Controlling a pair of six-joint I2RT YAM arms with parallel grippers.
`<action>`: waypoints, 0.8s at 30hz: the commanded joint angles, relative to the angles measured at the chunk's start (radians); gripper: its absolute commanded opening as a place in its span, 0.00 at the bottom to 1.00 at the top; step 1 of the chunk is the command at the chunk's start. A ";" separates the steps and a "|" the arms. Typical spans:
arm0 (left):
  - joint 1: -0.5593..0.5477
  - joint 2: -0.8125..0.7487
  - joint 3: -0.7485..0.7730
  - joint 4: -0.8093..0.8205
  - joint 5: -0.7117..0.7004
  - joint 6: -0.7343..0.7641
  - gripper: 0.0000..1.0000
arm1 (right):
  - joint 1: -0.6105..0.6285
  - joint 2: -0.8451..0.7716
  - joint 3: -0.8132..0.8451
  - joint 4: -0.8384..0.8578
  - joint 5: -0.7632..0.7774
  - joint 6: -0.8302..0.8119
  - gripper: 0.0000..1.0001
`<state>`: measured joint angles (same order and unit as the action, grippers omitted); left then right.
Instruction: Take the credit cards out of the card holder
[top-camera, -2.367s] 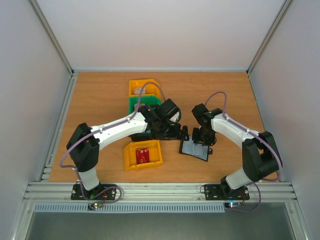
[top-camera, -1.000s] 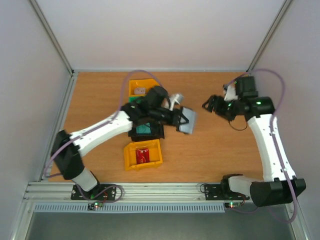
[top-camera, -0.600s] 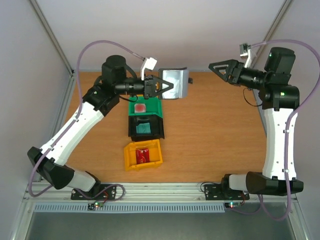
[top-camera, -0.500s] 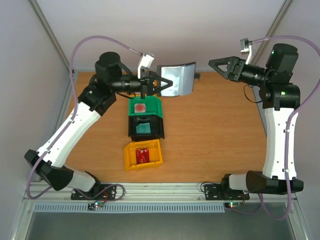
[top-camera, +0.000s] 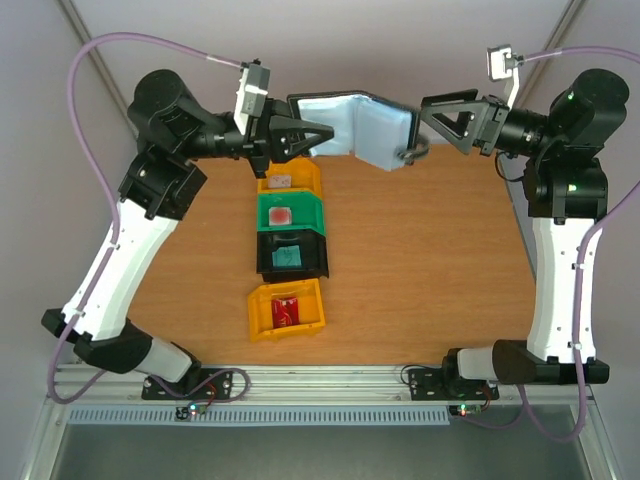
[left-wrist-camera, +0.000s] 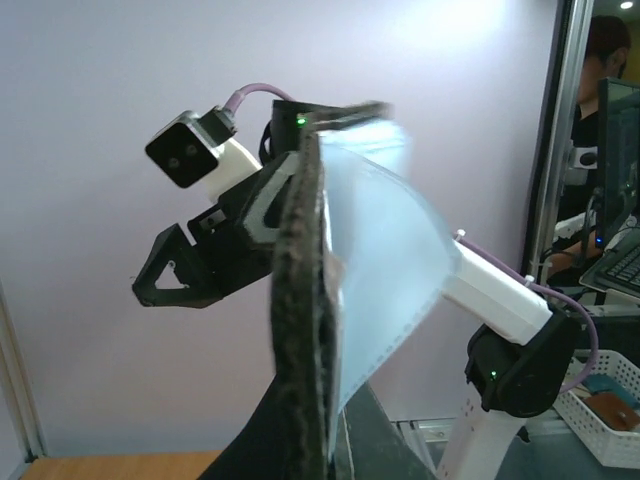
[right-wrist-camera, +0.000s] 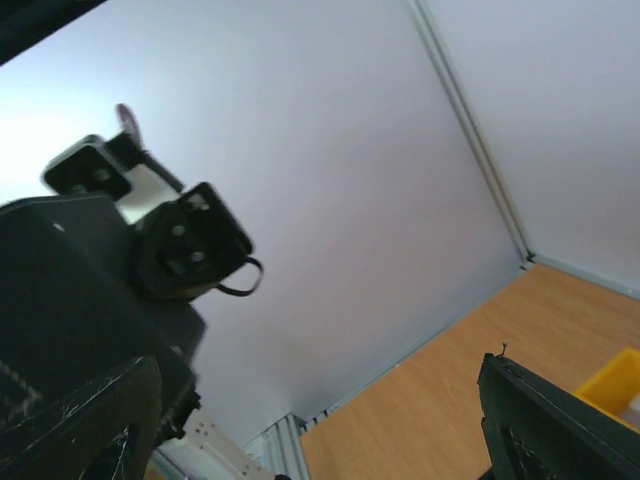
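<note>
Bright, even light here; card holder (left-wrist-camera: 380, 250) glares pale and blurs close up, faint shadows on the worktop (top-camera: 420, 260).

You have nothing to read here: no word, number, brand or sign is legible in any view. The card holder (top-camera: 362, 126) shows you only plain pale-blue pockets. The credit cards (top-camera: 286, 311) lying in the bins (top-camera: 265, 212) are too small for any print to be made out, and the monitor (left-wrist-camera: 621, 130) at the right edge of the left wrist view is too blurred.
</note>
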<state>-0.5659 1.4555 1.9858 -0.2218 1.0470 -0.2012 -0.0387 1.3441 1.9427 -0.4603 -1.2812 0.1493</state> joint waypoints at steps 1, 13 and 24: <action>0.003 0.056 0.056 0.071 -0.022 0.009 0.00 | 0.033 0.017 0.059 0.171 -0.075 0.132 0.87; -0.064 0.117 0.262 -0.410 -0.506 0.031 0.00 | 0.095 0.026 0.199 -0.332 0.274 -0.248 0.85; -0.082 0.030 0.114 -0.331 -0.496 0.016 0.00 | 0.195 0.037 0.193 -0.292 0.200 -0.292 0.70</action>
<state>-0.6411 1.4971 2.0911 -0.6098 0.5667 -0.1726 0.1436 1.3506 2.1166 -0.7776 -0.9867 -0.1364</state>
